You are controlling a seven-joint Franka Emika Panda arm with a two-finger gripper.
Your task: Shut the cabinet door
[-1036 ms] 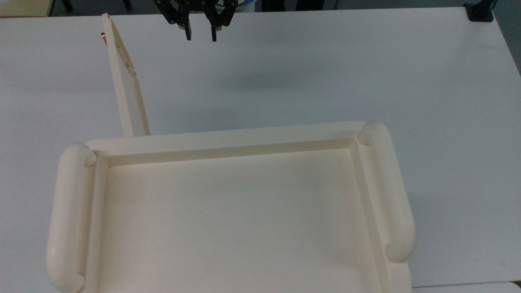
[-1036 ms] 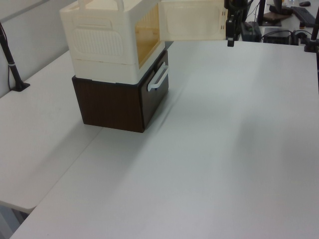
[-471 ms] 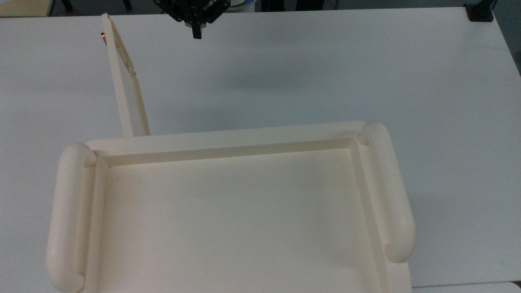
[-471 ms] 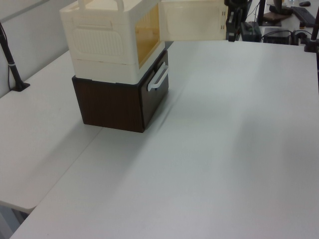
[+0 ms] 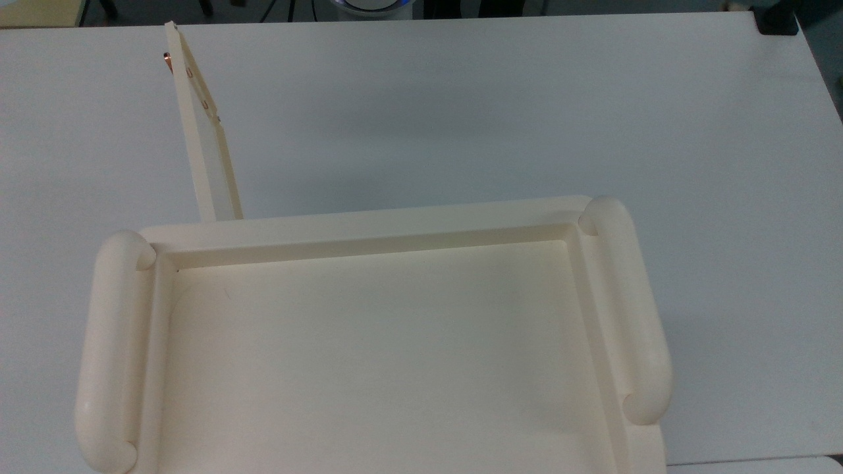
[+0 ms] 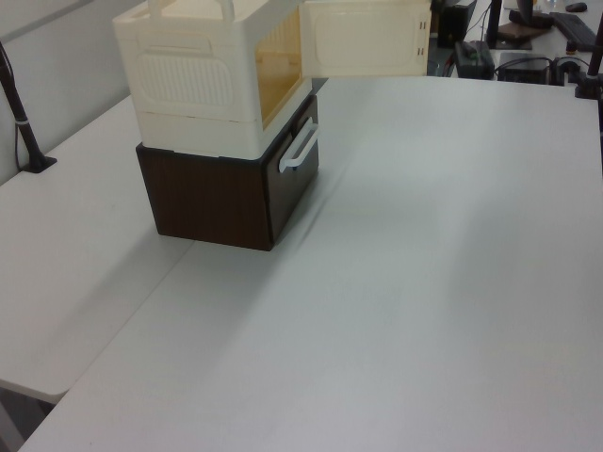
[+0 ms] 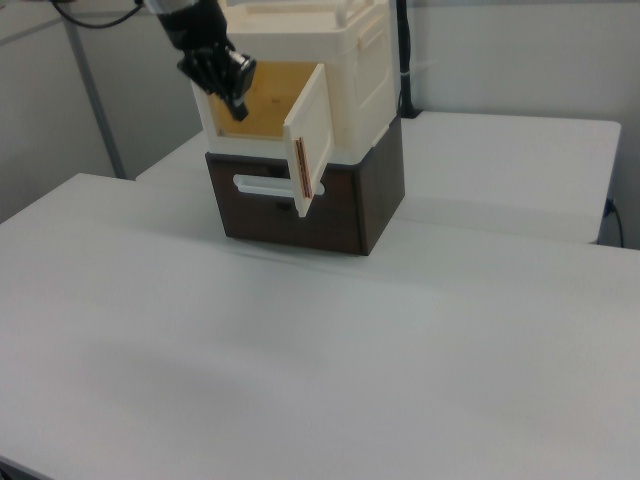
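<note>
Your cabinet door (image 7: 308,140) stands swung wide from the cabinet (image 7: 350,60), handle edge outermost, ready for a push. The claw (image 7: 236,100) hangs before the opening, touching nothing; I can't tell whether it's apart.

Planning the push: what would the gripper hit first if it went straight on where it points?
Probably the table, not the cabinet door: the gripper points steeply down, though depth is unclear.
</note>
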